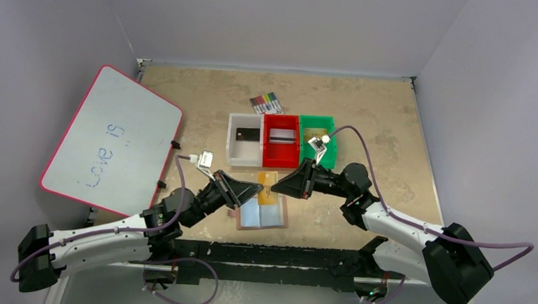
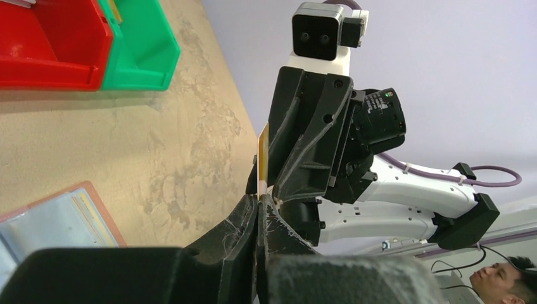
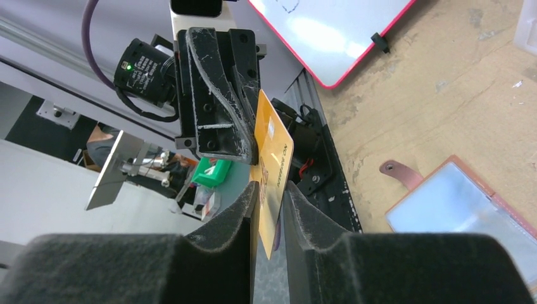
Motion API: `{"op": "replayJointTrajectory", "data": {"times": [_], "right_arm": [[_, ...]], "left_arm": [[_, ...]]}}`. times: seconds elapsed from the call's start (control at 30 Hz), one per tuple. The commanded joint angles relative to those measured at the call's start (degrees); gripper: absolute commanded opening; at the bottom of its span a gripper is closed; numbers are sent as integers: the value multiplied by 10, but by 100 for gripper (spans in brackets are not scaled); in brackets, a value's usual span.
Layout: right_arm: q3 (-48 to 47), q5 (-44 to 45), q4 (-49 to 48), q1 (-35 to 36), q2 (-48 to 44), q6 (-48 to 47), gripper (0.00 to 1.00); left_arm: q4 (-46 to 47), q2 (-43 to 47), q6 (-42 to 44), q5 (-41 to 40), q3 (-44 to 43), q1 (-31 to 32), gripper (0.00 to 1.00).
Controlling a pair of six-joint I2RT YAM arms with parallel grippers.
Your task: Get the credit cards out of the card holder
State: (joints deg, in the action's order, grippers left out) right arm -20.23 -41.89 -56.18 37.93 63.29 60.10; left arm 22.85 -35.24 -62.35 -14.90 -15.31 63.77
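The tan card holder (image 1: pixel 262 214) lies open on the table, its clear pockets facing up; it also shows in the left wrist view (image 2: pixel 57 218) and the right wrist view (image 3: pixel 462 209). My left gripper (image 1: pixel 255 190) is shut on a gold credit card (image 3: pixel 273 152), held high above the holder's far edge. My right gripper (image 3: pixel 271 190) faces it with its jaws open around the card's other end; the card rests against one finger and stands apart from the other. A black card (image 1: pixel 247 134) lies in the white bin, a silver card (image 1: pixel 281 134) in the red bin.
The white bin (image 1: pixel 232 150), red bin (image 1: pixel 280 156) and green bin (image 1: pixel 326 152) stand in a row behind the holder. A pack of markers (image 1: pixel 265 103) lies behind them. A red-rimmed whiteboard (image 1: pixel 112 139) lies at the left.
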Motion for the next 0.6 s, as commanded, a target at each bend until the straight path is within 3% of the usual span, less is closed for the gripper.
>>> {"op": "replayJointTrajectory", "data": {"times": [0.0,0.23,0.37,0.43,0.57], "right_arm": [[-16,-18,-56,-1,-5,11,21],[-16,-26,-58,-1,-6,3,0],[-25,-21,-24,-1,-15,-22,0],[-38,-3,40,-1,-27,-59,0],[-93,94,231,-1,-58,-175,0]], "left_arm": [[31,-1,8,17,3,0,0],[28,2,6,14,7,-1,2],[1,9,0,-9,1,0,32],[-24,21,-2,-29,-3,-1,45],[-106,47,-1,-77,-18,0,54]]}}
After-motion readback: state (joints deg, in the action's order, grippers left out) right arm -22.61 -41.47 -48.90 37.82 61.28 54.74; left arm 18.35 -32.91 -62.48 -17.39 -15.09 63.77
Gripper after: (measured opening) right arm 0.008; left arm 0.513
